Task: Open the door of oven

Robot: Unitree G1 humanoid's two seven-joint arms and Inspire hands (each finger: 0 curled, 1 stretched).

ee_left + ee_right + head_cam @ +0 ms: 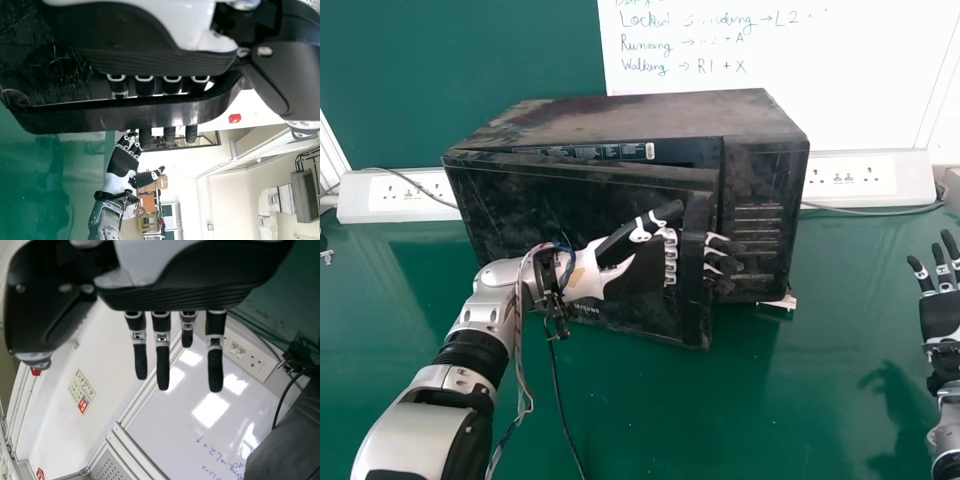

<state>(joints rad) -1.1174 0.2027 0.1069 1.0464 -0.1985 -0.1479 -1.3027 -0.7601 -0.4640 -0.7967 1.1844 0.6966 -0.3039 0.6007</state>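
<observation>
The black oven [640, 115] sits on the green bench [620, 410], and its door [505, 205] stands slightly ajar: along the top, a wedge-shaped gap between door and body widens toward the handle [697, 255]. That upright handle is at the door's right-hand edge in the head view, beside the oven's control panel [760, 225]. The left hand [638, 270] lies across the front of the door, palm side away from it, with its wrist nearer the door's middle. Its fingers are nearly straight and pass behind the handle, their tips emerging on the far side in front of the control panel; the left wrist view shows them running through the space between handle and door. Its thumb is extended over the door's front, apart from the fingers. The right hand [939, 315] is raised at the right of the head view, well apart from the oven, fingers straight and spread wide. Behind the oven, white socket strips [395, 195] [247, 354] run along the wall's foot, and a whiteboard [790, 85] with handwriting stands above.
</observation>
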